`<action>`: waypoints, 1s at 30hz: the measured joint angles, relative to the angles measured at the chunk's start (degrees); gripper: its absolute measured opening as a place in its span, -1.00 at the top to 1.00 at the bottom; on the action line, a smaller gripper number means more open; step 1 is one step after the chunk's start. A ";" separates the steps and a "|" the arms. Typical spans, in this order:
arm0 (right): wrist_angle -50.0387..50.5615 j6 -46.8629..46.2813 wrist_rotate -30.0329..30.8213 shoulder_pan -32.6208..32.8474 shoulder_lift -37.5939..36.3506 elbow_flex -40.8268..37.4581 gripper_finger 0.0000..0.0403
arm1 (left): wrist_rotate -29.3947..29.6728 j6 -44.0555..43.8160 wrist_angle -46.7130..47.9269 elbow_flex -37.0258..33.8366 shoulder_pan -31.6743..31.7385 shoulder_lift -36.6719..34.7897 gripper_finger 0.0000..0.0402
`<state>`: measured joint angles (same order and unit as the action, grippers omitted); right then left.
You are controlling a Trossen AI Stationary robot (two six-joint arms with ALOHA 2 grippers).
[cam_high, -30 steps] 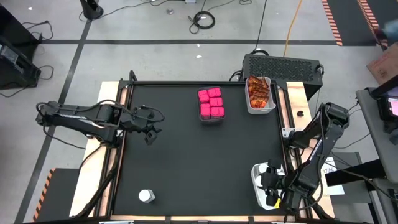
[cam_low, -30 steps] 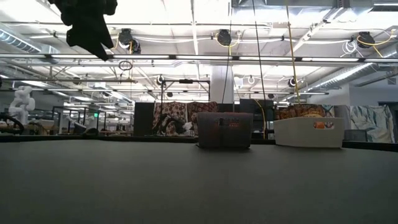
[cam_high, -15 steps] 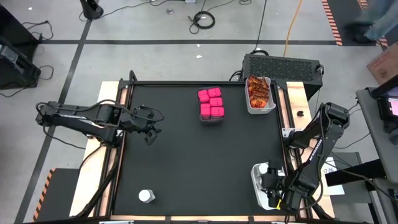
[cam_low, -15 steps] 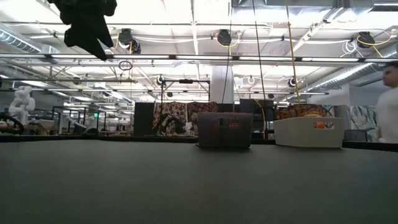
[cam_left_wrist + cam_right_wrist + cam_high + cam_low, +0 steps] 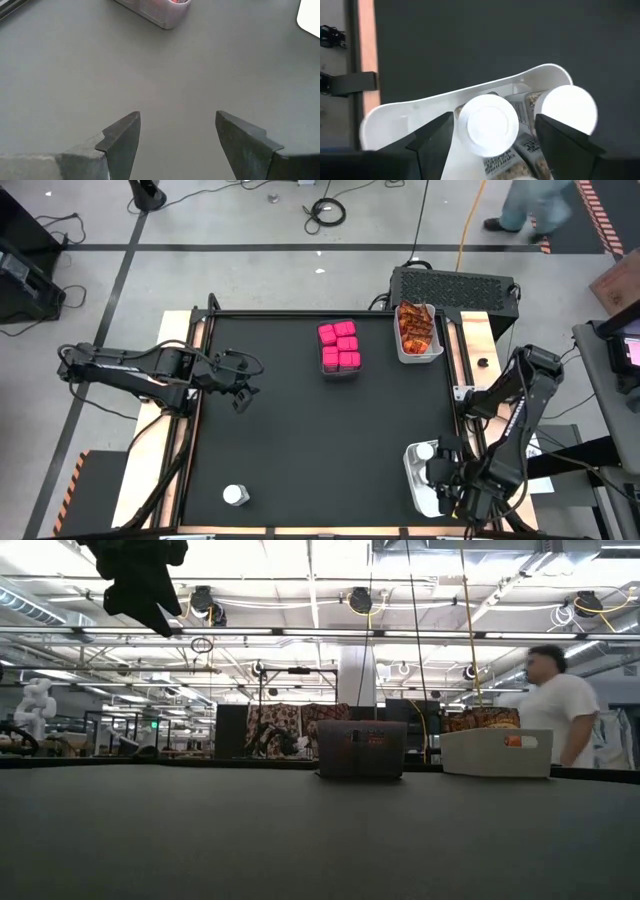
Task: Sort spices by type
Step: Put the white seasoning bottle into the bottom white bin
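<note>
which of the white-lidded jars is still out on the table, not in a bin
The lone jar near the table's front left corner; the other jars sit in the white bin at front right.

On the desk [image 5: 300,440], the tray of cube packs [image 5: 339,348] sits at the far middle, the bin of sachets [image 5: 417,330] to its right. A lone jar [image 5: 235,495] stands near-left; a bin with jars [image 5: 421,476] sits near-right.
</note>
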<state>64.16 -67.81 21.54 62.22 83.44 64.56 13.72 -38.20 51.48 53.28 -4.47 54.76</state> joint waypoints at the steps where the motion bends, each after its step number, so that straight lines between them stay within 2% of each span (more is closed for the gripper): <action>1: 1.19 0.13 -0.02 0.00 0.00 1.23 -0.36 | 0.00 0.01 0.00 0.00 0.00 0.00 -0.29; 6: 4.55 0.18 -0.70 -0.97 0.00 7.51 -0.36 | -1.00 0.05 0.02 0.00 -0.07 0.00 -0.29; 11: 1.57 4.98 -0.47 -4.77 0.00 11.94 -0.36 | -8.95 -0.39 0.00 0.00 -0.79 -0.02 -0.29; 14: -3.84 10.19 -0.19 -8.48 0.08 12.10 -0.36 | -13.51 -0.54 0.00 -0.02 -3.44 -0.02 -0.29; 18: -12.16 19.65 -0.14 -14.43 1.89 12.10 -0.36 | -15.55 -3.08 0.16 -0.02 -8.83 -0.02 -0.29; 26: -33.44 40.30 -1.07 -25.54 9.33 12.08 -0.36 | -15.32 -12.77 0.46 -0.02 -23.16 -0.02 -0.29; 30: -44.91 47.56 -4.09 -30.28 13.07 12.08 -0.36 | -15.05 -17.96 0.47 -0.02 -30.50 0.37 -0.29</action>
<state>19.24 -20.25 17.45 31.94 96.51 76.64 -1.34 -56.16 51.96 53.25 -34.97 55.13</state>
